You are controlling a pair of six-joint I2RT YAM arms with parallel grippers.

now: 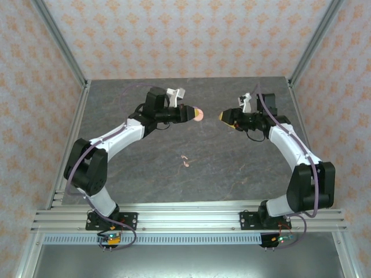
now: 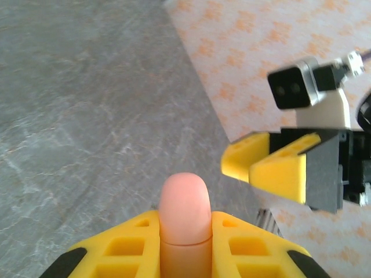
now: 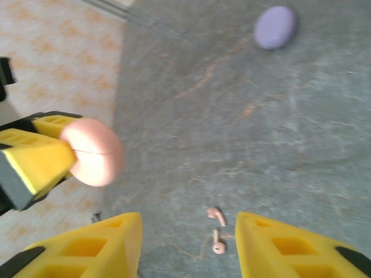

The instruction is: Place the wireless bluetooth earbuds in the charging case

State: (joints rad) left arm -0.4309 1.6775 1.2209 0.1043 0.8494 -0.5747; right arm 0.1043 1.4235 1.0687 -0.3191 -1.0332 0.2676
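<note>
Earbuds [image 3: 218, 216] lie blurred; left end effector [image 2: 184, 223] clamps half-hidden case [image 2: 184, 194], right end effector [image 3: 188, 223] open.

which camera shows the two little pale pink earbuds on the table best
The right wrist view: the two pale pink stemmed earbuds lie apart on the grey table, stems distinct. The top external view shows them as two tiny pale specks.

The charging case [image 1: 199, 114] sat between the left gripper's [image 1: 195, 113] fingers above the table's [image 1: 145, 174] middle; two earbuds [image 1: 185, 160] lay together nearer its near edge.
</note>
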